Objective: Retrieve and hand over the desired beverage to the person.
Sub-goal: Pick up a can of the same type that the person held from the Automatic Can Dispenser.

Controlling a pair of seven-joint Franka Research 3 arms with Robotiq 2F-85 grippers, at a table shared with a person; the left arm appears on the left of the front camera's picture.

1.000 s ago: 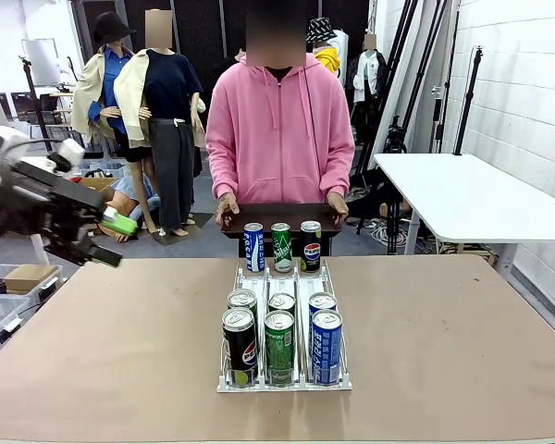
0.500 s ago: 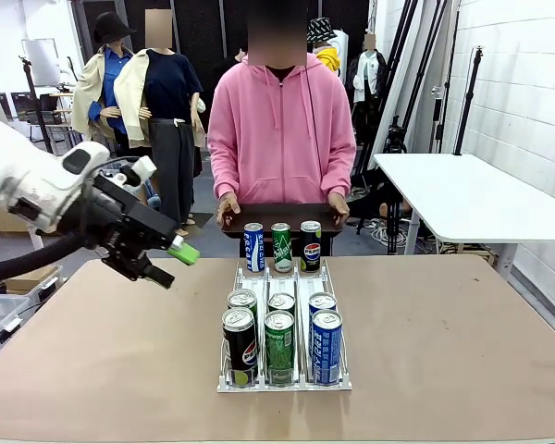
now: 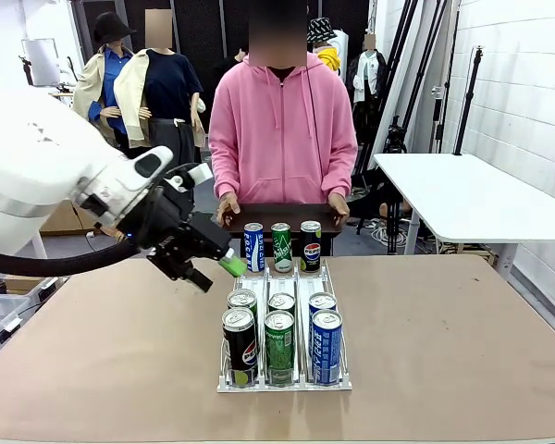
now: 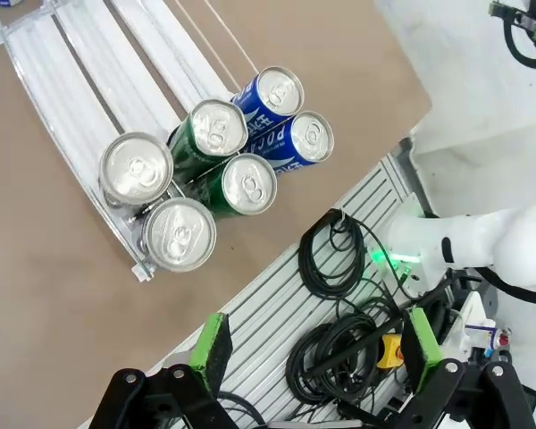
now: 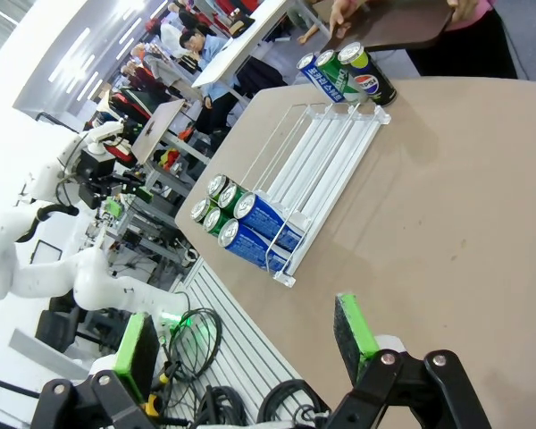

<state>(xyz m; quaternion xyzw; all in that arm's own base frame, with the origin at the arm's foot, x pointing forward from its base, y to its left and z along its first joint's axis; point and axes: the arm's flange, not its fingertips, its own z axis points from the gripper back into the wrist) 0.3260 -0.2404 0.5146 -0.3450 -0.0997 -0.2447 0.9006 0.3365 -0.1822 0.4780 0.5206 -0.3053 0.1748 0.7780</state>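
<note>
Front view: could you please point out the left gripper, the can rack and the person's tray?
left gripper (image 3: 216,274), front view, midway between its fingertips.
can rack (image 3: 301,281), front view, a bare lane in its middle.
tray (image 3: 277,212), front view, its bare top surface.

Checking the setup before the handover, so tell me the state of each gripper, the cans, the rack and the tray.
Left gripper: open, empty, in the air beside the rack.
Right gripper: open, empty.
Near cans: six, upright, tops closed, at the rack's near end.
Far cans: three, upright, at the rack's far end.
Rack: flat on the table, middle of its lanes bare.
Tray: held by the person in both hands, bare.
</note>
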